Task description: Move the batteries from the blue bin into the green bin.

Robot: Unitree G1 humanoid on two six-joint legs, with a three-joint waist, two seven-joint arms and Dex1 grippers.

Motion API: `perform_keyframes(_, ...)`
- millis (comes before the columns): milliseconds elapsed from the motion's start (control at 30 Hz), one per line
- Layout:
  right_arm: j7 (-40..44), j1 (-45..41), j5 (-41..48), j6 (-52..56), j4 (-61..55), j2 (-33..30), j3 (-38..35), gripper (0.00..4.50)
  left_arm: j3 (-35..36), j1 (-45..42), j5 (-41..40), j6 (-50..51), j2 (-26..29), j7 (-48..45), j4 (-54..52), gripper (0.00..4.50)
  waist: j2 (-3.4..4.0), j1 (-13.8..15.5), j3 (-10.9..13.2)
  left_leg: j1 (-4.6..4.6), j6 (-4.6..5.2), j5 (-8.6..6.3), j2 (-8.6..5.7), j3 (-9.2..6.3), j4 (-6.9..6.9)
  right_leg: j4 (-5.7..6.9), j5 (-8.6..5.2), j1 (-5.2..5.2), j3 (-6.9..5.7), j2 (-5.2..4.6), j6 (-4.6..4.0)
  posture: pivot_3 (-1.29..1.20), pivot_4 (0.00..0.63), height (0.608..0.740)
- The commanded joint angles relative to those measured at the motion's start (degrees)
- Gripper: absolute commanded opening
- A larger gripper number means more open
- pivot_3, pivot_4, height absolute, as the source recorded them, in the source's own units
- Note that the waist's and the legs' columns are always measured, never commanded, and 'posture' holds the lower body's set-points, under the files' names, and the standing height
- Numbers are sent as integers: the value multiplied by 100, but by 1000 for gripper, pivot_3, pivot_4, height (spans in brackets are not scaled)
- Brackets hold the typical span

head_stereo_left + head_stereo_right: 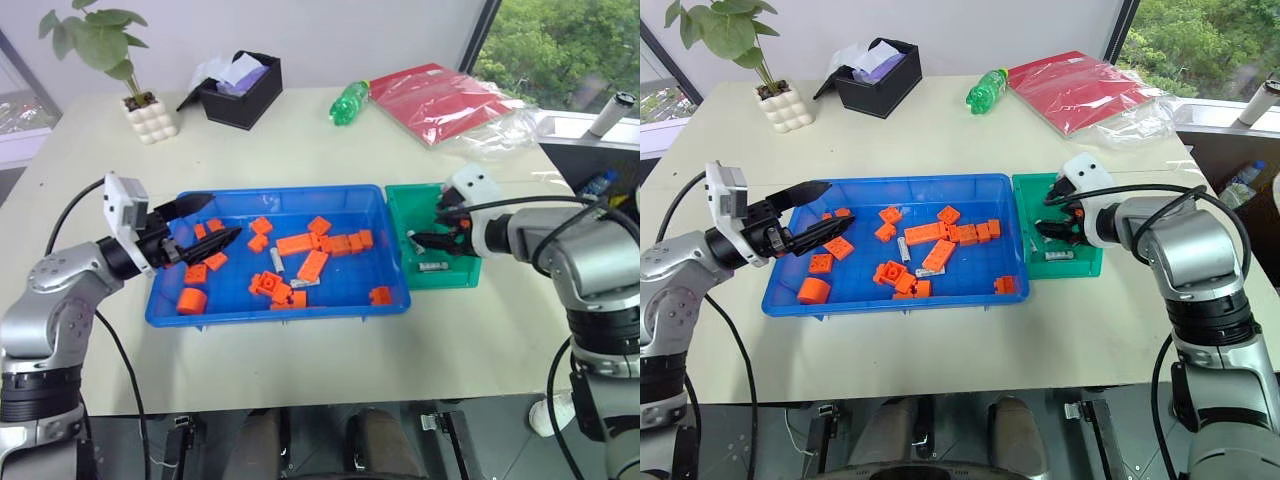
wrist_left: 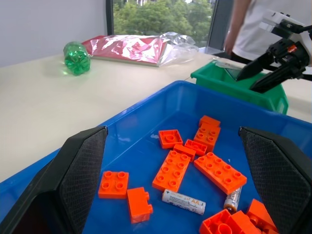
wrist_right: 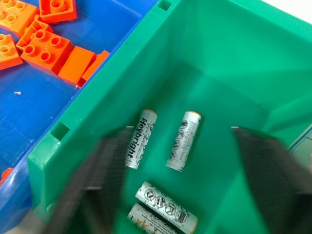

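Right claw (image 1: 437, 228) wide open, empty, over green bin (image 1: 404, 205); four batteries (image 3: 183, 140) lie below it. Left claw (image 1: 205, 222) open, empty, over blue bin (image 1: 290, 310).

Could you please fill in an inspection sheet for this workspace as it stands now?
Surface: pale table.
Job's things: blue bin holds orange bricks and at least two batteries; four batteries in green bin.
Clutter: green bottle, red bag, black box, potted plant.
Grippers: left gripper open over blue bin; right gripper open over green bin.
Cables: black cable along left arm.
Surroundings: window, trees outside.
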Motion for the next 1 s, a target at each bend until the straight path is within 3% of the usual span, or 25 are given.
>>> perform_keyframes(33, -124, -47, -41, -227, -184, -147, -133, 4431, 57, -20, -31, 25, 166, -118, -47, 4500, 0, 1, 0, 0, 0, 0, 0, 0, 0, 0, 0, 0, 0, 0, 0, 0, 150, 740)
perform_keyframes(233, -287, -876, -236, -737, 222, -14, 70, 4431, 6, 68, 163, -12, 388, -268, 76, 4500, 1, -29, 1, 1, 0, 1, 0, 1, 2, 1, 0, -1, 0, 2, 0, 0, 150, 740)
perform_keyframes(467, -525, -1900, 316, -35, 227, 1466, 94, 4431, -61, 388, 333, 47, 732, -527, 48, 4500, 1, -24, 0, 3, -3, 2, 4, -2, -7, 9, 0, -6, 1, 6, 0, 0, 150, 740)
perform_keyframes(667, -986, -1730, 454, 171, 511, 2897, 419, 4431, 37, 585, 285, 71, 680, -351, -246, 4500, -2, 0, -1, -8, -2, 2, 0, -4, 6, 11, 0, -6, 0, -1, 0, 0, 150, 740)
perform_keyframes(1000, -1205, -1725, 678, 457, 1142, 3833, 525, 4431, 249, 957, 138, 137, 614, -55, -652, 4500, -2, -32, -1, -7, -2, 2, 0, -6, 13, 23, 0, -10, 0, 1, 0, 0, 150, 740)
